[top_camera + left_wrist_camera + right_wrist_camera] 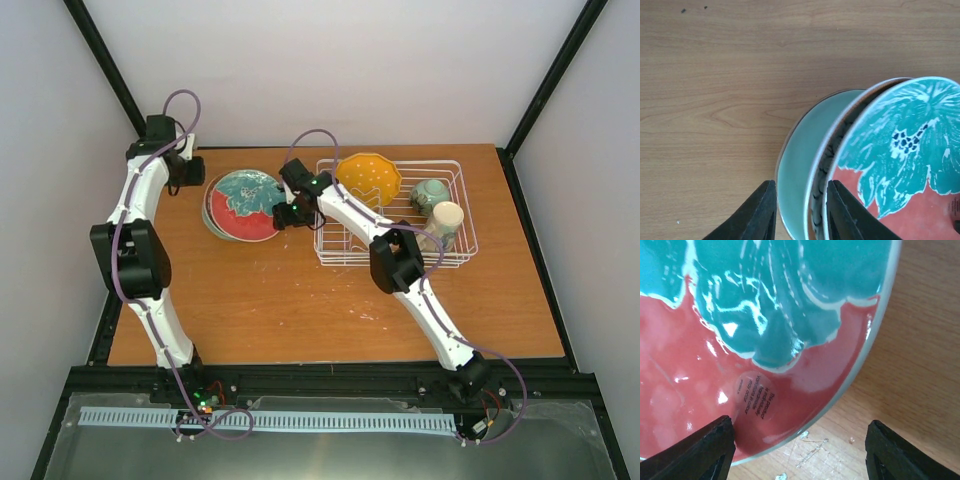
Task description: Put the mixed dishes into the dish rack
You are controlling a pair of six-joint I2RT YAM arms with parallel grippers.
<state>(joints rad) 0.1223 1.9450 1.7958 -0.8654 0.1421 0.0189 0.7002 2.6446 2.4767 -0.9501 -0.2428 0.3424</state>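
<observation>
- My left claw is narrow. Its two fingers hang high over the counter, clear of the stack to its back left.
- Between those fingers, as my left wrist view shows it, lie the dark-patterned rim of the white plate and a pale green plate under it. The red-and-teal plate lies on top, its edge just right of my right-hand finger.
- My right claw is spread wide and holds nothing. The red-and-teal plate's right rim passes between its fingers, with a round clear sticker just inside that rim.
- In my right wrist view, bare wood shows to the right of that rim.
- The stack lies flat on the far-left part of the counter, near its back edge.
- The rack stands on the far-right part, and my right claw fills the gap between the two.
- Open wood runs across the near half of the counter, from the stack and rack to my arm bases.
- Count in the stack: three layers visible, one red-and-teal, one white, one pale green.
- Count in the rack: one orange plate at its far-left end, and one bowl and one mug at its right end, just beside each other.
- One rack, two claws, only the right one at the stack.
</observation>
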